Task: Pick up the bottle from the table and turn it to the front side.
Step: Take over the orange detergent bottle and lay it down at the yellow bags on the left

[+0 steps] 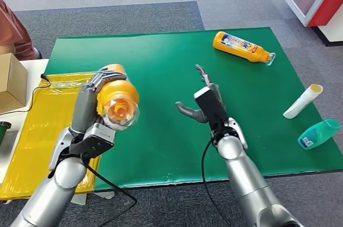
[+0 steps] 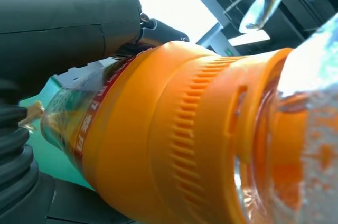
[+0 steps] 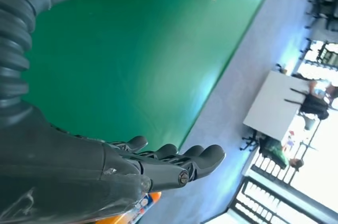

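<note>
So my left hand (image 1: 91,96) is wrapped around the orange bottle (image 1: 117,101), holding it up off the green surface (image 1: 162,77) near its left edge, clear cap pointing back at me. My right hand (image 1: 204,101) hangs over the middle of the surface, fingers spread, nothing in it, with lots of bare green around it. Another orange bottle (image 1: 243,47) lies by the far edge. A white tube (image 1: 303,101) and a teal bottle (image 1: 319,133) sit at the right edge.

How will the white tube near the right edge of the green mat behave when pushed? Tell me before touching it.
The white tube lies on its side and looks round, so it will probably roll. It looks slim and plastic, so likely light and easily skidding on the smooth green mat. It lies near the teal bottle, which it may bump.
</note>
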Available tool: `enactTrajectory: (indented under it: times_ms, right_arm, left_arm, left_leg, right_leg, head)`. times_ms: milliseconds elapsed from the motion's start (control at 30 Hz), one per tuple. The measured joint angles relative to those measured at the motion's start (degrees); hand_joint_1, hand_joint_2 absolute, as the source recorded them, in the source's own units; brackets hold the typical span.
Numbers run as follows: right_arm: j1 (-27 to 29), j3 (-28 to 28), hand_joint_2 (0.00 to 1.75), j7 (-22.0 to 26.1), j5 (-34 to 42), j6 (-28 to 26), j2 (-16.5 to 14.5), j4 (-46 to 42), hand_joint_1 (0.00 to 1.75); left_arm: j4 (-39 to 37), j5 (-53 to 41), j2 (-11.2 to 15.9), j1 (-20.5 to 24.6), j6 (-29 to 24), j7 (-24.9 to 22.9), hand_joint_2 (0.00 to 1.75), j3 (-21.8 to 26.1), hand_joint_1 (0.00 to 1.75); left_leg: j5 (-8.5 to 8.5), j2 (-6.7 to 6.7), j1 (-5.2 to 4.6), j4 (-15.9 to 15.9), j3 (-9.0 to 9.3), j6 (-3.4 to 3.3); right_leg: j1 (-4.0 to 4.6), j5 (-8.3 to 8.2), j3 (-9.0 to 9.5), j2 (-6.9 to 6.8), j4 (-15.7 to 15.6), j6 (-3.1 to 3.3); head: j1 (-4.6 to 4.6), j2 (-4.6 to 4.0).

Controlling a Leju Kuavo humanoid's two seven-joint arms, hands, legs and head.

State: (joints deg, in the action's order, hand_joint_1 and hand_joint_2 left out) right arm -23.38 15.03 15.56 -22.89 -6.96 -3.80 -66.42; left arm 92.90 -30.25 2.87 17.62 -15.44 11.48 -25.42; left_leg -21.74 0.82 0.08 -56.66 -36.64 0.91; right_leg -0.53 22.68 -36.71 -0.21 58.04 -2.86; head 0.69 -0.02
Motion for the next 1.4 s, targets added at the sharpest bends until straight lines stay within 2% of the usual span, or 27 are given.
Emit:
enactTrajectory:
  times_ms: [167, 300, 500, 700, 800, 933, 1100, 1400]
  right_arm:
    - [2.4, -1.9, 1.75, 0.1, 2.2, 0.8, 0.4, -6.4, 0.00]
    - [4.0, -2.8, 1.75, 0.4, 3.6, 0.9, 0.7, -10.5, 0.00]
    - [5.2, -3.7, 1.75, 1.0, 4.9, 1.1, 1.0, -14.0, 0.00]
    - [6.4, -4.1, 1.75, 2.3, 7.7, 3.1, 1.1, -19.7, 0.00]
    - [6.5, -3.9, 1.75, 2.4, 8.1, 3.8, 1.1, -22.5, 0.00]
    - [6.8, -2.8, 1.75, 2.5, 6.5, 3.2, 1.1, -26.1, 0.00]
    - [7.7, -2.2, 1.75, 3.2, 5.8, 2.5, 1.1, -29.8, 0.00]
    - [8.2, -2.1, 1.75, 3.9, 5.7, 2.3, 1.4, -32.8, 0.00]
  left_arm:
    - [-1.8, -11.0, 0.0, -2.5, -6.5, -1.8, 1.75, 2.2, 1.75]
    - [-2.8, -19.9, 0.0, -4.2, -9.1, -4.6, 1.75, 3.2, 1.75]
    - [-4.1, -26.6, 0.0, -5.0, -9.5, -8.3, 1.75, 3.8, 1.75]
    - [-8.5, -46.2, -0.3, -5.1, -10.6, -16.7, 1.75, 4.4, 1.75]
    - [-12.2, -51.7, -1.2, -5.1, -10.6, -20.1, 1.75, 4.4, 1.75]
    - [-19.2, -53.9, -2.0, -4.7, -9.4, -22.2, 1.75, 4.6, 1.75]
    - [-26.3, -51.1, -2.4, -3.9, -8.5, -20.1, 1.75, 5.9, 1.75]
    - [-31.4, -50.7, -3.2, -3.5, -8.2, -19.7, 1.75, 7.1, 1.75]
  left_leg:
    - [0.00, 0.01, 0.01, 0.0, 0.00, 0.00]
    - [-0.01, 0.00, 0.00, 0.0, -0.01, -0.01]
    - [-0.01, 0.00, 0.00, 0.0, -0.01, -0.02]
    - [-0.01, 0.00, 0.00, 0.0, -0.01, -0.01]
    - [-0.01, 0.00, -0.01, 0.0, -0.01, -0.02]
    - [-0.01, 0.00, -0.01, 0.0, -0.01, -0.02]
    - [-0.01, 0.00, -0.01, 0.0, -0.01, -0.01]
    - [-0.01, 0.00, -0.01, 0.0, -0.01, -0.02]
  right_leg:
    - [0.01, 0.02, 0.00, 0.00, 0.0, 0.01]
    - [-0.01, 0.03, 0.01, -0.01, 0.0, 0.01]
    - [-0.02, 0.02, 0.01, -0.01, 0.0, 0.01]
    - [-0.01, 0.02, 0.00, -0.01, 0.0, 0.02]
    - [-0.02, 0.03, 0.00, -0.01, 0.0, 0.01]
    - [-0.02, 0.03, 0.01, -0.01, 0.0, 0.00]
    - [-0.01, 0.02, 0.00, -0.01, 0.0, 0.01]
    - [-0.02, 0.03, 0.01, -0.01, 0.0, 0.01]
  head:
    - [0.01, 0.00]
    - [0.02, 0.00]
    - [0.01, 0.00]
    - [0.02, 0.00]
    - [0.02, 0.00]
    - [0.01, 0.00]
    - [0.01, 0.00]
    - [0.01, 0.00]
